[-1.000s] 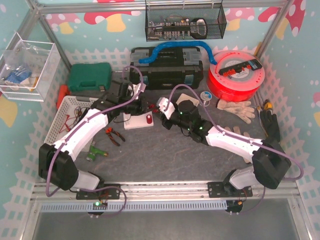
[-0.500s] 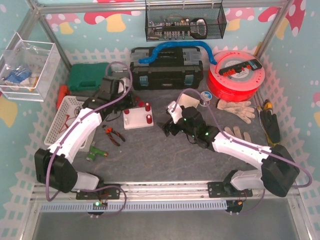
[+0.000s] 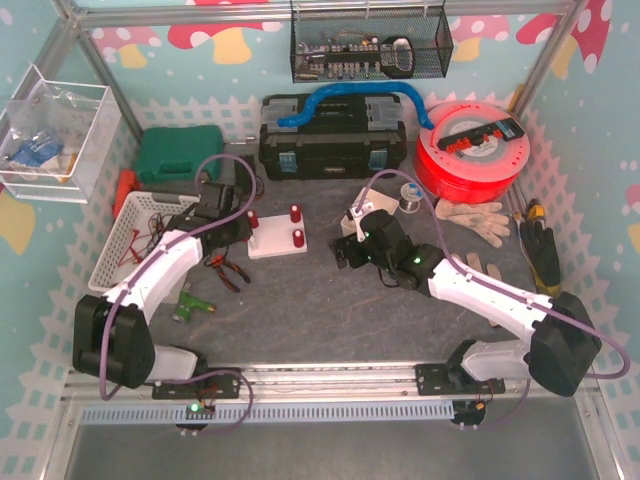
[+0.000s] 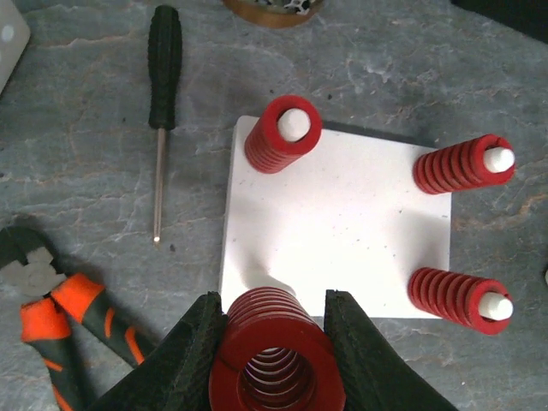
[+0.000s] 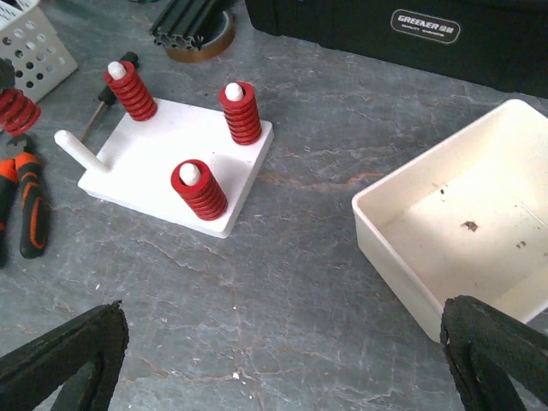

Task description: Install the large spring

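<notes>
Top view: left gripper (image 3: 225,222) at left edge of plate (image 3: 277,240); right gripper (image 3: 345,250) just right of plate. Basket (image 3: 130,235) holds dark bits, too small to tell.

Left wrist: large spring (image 4: 274,360) clamped between both fingers, bare peg (image 4: 257,278) just beyond its rim. Best approach, likely: centre bore over peg, keep spring in line with it, push straight on, release once seated.

Right wrist: right gripper's fingers spread wide, empty. Tray (image 5: 402,223) holds only dark speck.

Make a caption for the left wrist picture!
Left gripper holds a large red spring by the white board; three pegs already carry springs.
</notes>
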Available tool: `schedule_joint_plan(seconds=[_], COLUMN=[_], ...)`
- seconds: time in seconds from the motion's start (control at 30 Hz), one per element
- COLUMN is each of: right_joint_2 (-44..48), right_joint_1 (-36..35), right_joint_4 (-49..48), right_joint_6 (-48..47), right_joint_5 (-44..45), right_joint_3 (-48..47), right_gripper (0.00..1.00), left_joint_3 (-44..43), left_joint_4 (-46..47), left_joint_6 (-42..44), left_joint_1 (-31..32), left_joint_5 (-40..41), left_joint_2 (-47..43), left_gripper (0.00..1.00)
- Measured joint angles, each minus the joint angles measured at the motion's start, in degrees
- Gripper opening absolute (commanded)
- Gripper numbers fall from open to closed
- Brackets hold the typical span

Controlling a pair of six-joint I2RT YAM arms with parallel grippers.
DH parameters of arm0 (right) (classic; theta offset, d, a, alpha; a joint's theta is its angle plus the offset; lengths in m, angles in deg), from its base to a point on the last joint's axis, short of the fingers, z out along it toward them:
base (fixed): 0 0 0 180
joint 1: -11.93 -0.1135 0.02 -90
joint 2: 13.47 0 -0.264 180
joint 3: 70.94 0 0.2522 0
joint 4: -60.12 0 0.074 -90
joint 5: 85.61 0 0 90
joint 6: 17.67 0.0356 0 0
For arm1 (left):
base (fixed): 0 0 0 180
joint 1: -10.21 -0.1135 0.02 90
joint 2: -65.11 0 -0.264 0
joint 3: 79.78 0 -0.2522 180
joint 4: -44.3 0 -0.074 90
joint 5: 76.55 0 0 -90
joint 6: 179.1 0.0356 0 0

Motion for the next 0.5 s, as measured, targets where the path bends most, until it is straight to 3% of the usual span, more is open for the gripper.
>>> schedule_joint_plan(seconds=[0.5], right_joint_2=[0.0], right_joint_1=[0.5], right_joint_4=[1.9], right_joint_6=[0.0], right_joint_5=[2.6], right_joint_3=[0.0], right_gripper=[0.99], left_joint_3=[0.0], left_joint_4=[3.2], left_joint_6=[0.1], left_joint_1=[2.6], left_joint_5=[1.2], left_joint_2=[4.7], left_gripper=[0.0])
